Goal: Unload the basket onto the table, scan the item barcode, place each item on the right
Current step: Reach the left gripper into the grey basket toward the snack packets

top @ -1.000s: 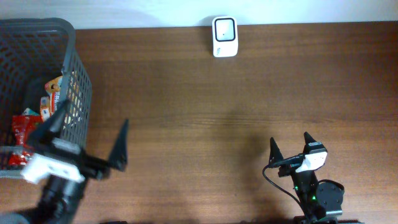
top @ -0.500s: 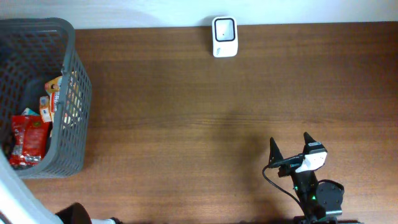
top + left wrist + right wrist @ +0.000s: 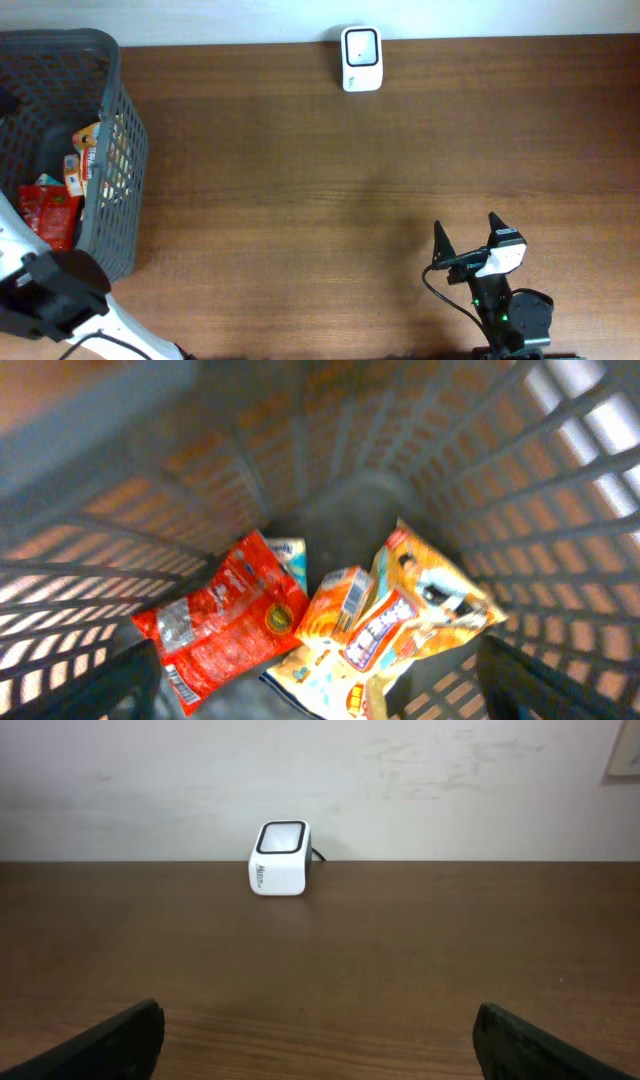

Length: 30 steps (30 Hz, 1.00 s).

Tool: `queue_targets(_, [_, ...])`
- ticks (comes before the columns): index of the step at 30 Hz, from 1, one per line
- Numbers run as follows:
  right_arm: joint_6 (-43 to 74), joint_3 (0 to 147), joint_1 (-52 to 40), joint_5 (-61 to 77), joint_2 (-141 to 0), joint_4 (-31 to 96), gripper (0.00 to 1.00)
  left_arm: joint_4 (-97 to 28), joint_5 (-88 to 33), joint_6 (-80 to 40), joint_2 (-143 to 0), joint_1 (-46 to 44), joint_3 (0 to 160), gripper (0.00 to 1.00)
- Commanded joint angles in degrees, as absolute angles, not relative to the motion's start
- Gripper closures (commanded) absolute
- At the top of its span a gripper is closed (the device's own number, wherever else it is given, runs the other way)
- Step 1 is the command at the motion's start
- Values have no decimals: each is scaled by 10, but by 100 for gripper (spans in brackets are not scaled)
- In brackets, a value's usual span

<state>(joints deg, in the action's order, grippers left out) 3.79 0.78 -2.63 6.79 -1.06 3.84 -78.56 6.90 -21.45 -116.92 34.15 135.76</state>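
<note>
Two grippers, both wide open, nothing held.

Overhead: your right gripper [image 3: 468, 240] sits at the near right of the brown wooden table [image 3: 300, 200]. Its fingers are spread and empty. The white cube-shaped barcode scanner [image 3: 360, 58] stands at the far edge, about centre, well apart from both arms. The grey plastic mesh basket [image 3: 122, 120] is on the left side. The red foil snack packet [image 3: 50, 215] lies inside it, and the orange packet [image 3: 85, 135] lies farther back by its right wall. Your left arm [image 3: 50, 295] shows at the near left corner, beside the basket's near end. Its fingers can't be made out from here.

Left wrist: you're looking down into the basket. The left gripper [image 3: 320, 655] hangs above the contents, its dark fingers blurred in the two lower corners, spread wide and touching nothing. On the basket floor the red foil snack packet lies left. The orange packet is just beside it, overlapping the yellow cartoon-printed packet [image 3: 420, 610] on the right. All three sit in one touching pile.

Right wrist: fingers in both lower corners, spread, with only bare table between them. The scanner stands far ahead, a little left, against the pale wall [image 3: 420, 780].
</note>
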Motion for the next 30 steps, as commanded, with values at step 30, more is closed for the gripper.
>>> queue_targets(30, [34,3,-30,71,-8,38,2,-902,23,-78,-1348,309,1435,21])
